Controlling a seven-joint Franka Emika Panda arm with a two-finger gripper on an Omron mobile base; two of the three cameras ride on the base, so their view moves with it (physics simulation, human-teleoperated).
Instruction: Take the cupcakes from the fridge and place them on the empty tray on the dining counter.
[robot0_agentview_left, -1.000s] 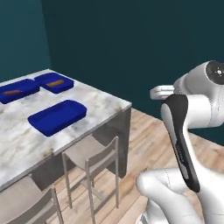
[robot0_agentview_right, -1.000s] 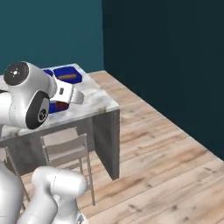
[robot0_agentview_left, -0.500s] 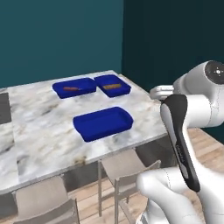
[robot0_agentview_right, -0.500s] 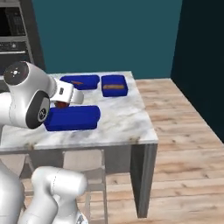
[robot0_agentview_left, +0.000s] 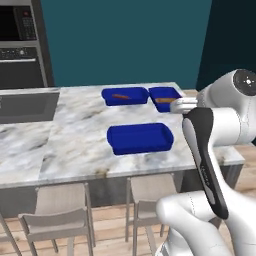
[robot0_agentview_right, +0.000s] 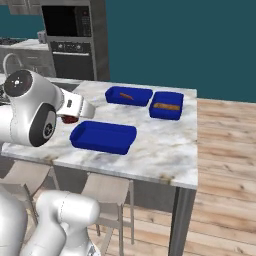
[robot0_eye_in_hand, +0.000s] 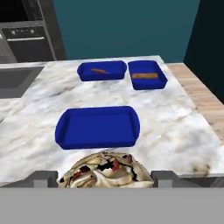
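Observation:
In the hand view a cupcake (robot0_eye_in_hand: 105, 168), mottled brown and cream, sits between my gripper's (robot0_eye_in_hand: 105, 178) fingertips, and the gripper is shut on it. The cupcake hangs over the near edge of the dining counter (robot0_eye_in_hand: 175, 127), just short of the empty deep-blue tray (robot0_eye_in_hand: 98, 127). From the right base view, my gripper (robot0_agentview_right: 69, 118) holds the dark cupcake (robot0_agentview_right: 67, 120) left of the tray (robot0_agentview_right: 103, 137). In the left base view the tray (robot0_agentview_left: 140, 138) lies on the marble counter (robot0_agentview_left: 75, 145), left of my arm. The fridge is out of view.
At the counter's far side lie a blue tray with a reddish stick (robot0_eye_in_hand: 101, 71) and a smaller squarish blue tray (robot0_eye_in_hand: 146, 74). A dark sink inset (robot0_agentview_left: 27, 106) is at the left. Grey stools (robot0_agentview_left: 65, 210) stand under the near edge. Wooden floor (robot0_agentview_right: 225, 175) lies to the right.
The base has driven and turned, so the whole scene has shifted. The counter and its trays now lie straight ahead and closer. The gripper stays shut on the cupcake.

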